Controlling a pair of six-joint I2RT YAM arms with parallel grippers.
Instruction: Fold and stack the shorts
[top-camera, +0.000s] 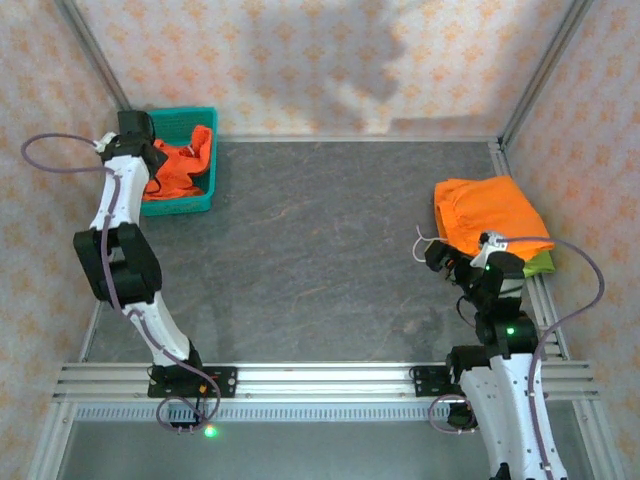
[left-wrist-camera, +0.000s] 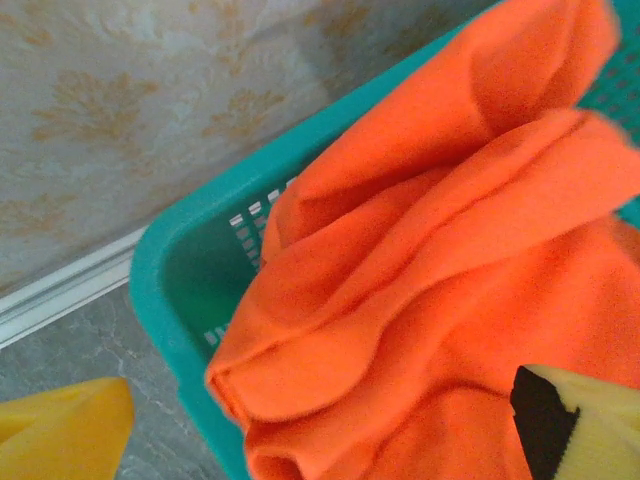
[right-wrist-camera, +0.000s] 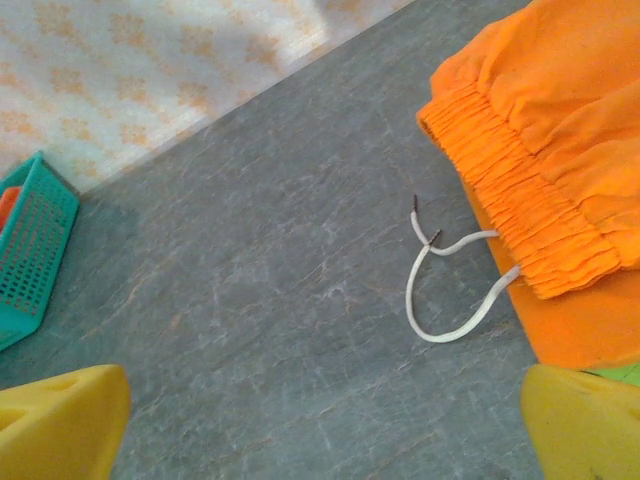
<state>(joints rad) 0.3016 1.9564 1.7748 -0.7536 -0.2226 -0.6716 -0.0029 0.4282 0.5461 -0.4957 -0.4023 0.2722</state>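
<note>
The desk (top-camera: 320, 250) has a dark grey, stone-patterned top, framed by aluminium rails at its near and right edges. A teal mesh basket (top-camera: 182, 206) stands in its far left corner, close to the wall. Near the right edge lie lime green shorts (top-camera: 541, 266), with folded orange shorts (top-camera: 490, 212) stacked on them. A white drawstring (right-wrist-camera: 470, 325) from the orange waistband loops out flat onto the desk.

Basket (top-camera: 190, 207) in far left corner of table (top-camera: 320, 250). Crumpled shorts (top-camera: 182, 170) inside it, my left gripper (top-camera: 150, 165) above them. Folded shorts (top-camera: 490, 212) at right edge, lying on another pair (top-camera: 541, 265). Drawstring (right-wrist-camera: 440, 300) trails left onto table. My right gripper (top-camera: 447, 258) just before stack, at its left near corner.
</note>
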